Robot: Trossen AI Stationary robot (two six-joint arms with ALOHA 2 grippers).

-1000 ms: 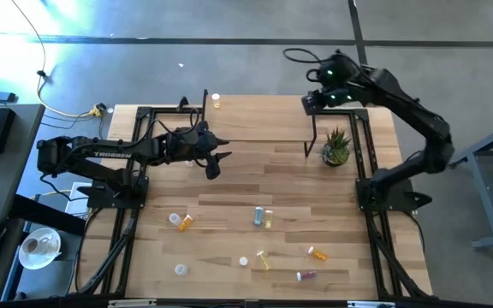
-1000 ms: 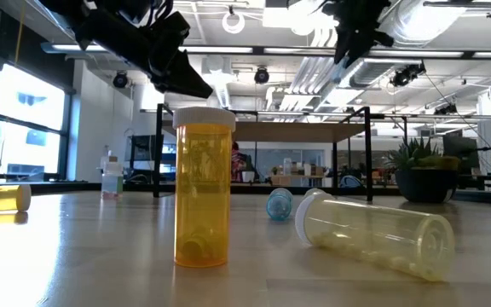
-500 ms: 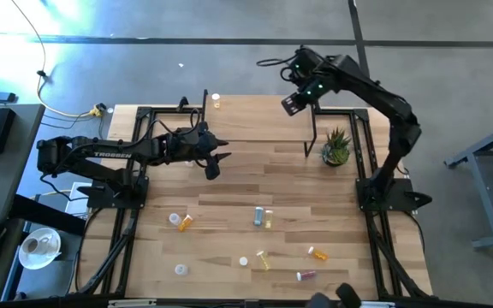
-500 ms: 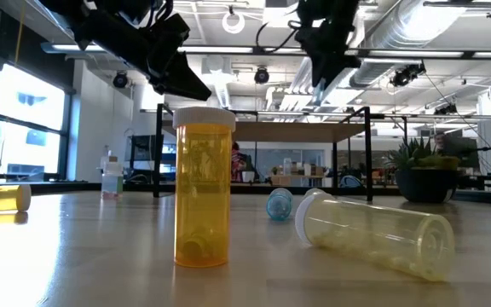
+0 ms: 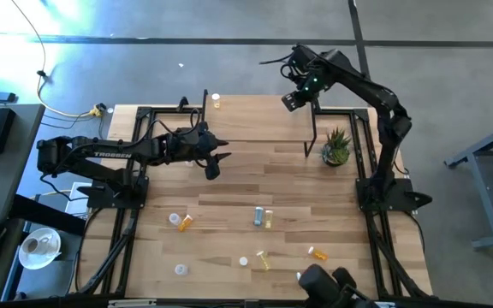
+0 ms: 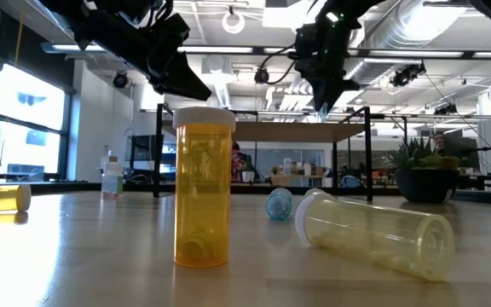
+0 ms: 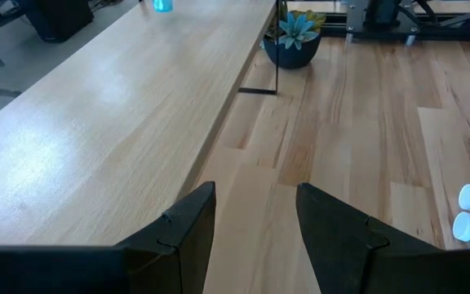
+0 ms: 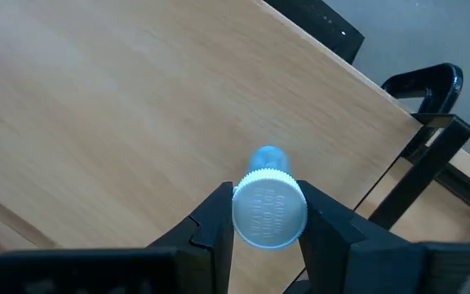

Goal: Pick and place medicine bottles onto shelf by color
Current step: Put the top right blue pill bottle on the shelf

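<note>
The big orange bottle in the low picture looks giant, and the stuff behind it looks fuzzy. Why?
In the low view the upright orange bottle stands close to the camera, so it looks huge; the shelf and plant farther back look small and soft. In the high view, glare whitens the floor at the upper left.

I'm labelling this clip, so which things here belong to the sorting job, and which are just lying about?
Job: blue bottle in the right gripper; loose bottles; shelf; left gripper, open.
Lying about: potted plant; paper cup.

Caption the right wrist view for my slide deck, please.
Right gripper holds a blue-capped bottle above the shelf.
</note>
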